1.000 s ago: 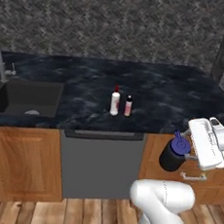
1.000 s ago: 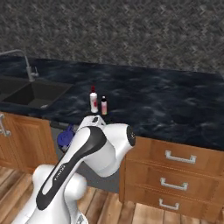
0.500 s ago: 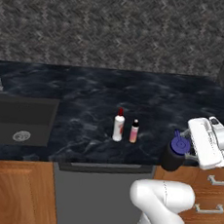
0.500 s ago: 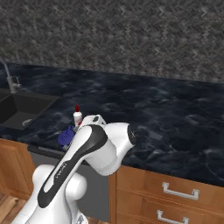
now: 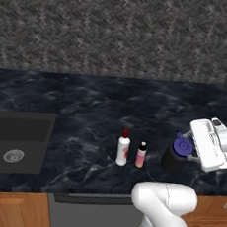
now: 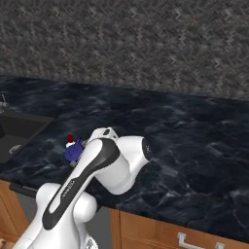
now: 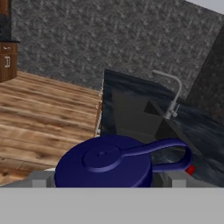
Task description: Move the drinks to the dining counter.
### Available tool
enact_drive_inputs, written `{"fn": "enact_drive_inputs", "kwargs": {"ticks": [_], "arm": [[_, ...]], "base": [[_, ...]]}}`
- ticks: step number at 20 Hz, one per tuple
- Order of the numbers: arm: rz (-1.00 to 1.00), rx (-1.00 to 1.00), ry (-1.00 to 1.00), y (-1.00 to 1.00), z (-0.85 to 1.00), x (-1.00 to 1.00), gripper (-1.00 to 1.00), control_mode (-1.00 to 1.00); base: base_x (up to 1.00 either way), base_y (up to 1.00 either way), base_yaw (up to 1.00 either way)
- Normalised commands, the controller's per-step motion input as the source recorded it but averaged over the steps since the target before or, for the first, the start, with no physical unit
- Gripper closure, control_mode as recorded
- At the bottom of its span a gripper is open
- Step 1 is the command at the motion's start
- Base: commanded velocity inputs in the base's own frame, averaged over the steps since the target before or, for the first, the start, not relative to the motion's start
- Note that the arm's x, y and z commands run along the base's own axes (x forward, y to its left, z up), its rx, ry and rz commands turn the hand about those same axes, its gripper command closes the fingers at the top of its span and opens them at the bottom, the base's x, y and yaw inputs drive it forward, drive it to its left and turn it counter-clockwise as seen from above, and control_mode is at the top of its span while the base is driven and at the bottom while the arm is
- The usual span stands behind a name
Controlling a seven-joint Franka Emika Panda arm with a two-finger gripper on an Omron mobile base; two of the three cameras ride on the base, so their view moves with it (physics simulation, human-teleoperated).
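Slim white red-capped bottle (image 5: 123, 149) and tiny pink-and-white bottle (image 5: 141, 155) already stand on the black-blue marbled dining counter (image 5: 87, 103). Gripper (image 5: 188, 148) clamps the squat black blue-capped bottle (image 5: 177, 153) at their 3 o'clock; set-down remains.

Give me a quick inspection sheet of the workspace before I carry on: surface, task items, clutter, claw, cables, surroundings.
Surface: dining counter, dark marbled stone, with sink at left.
Job's things: white bottle and pink bottle upright side by side on the counter; black bottle with blue cap at the claw, over the counter's right part.
Clutter: nothing seen.
Claw: closed around the black bottle.
Cables: nothing seen.
Surroundings: grey patterned wall, wood cabinets below, faucet.
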Motion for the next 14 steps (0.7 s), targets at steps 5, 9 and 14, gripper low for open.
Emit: {"fn": "enact_drive_inputs", "kwargs": {"ticks": [5,9,14], "arm": [[0.00,0.00,0.00,0.00,0.00,0.00,1.00,1.00],[0.00,0.00,0.00,0.00,0.00,0.00,1.00,1.00],[0.00,0.00,0.00,0.00,0.00,0.00,1.00,-1.00]], "base": [[0.16,-0.03,0.00],[0.00,-0.01,0.00],[0.00,0.00,0.00]]}}
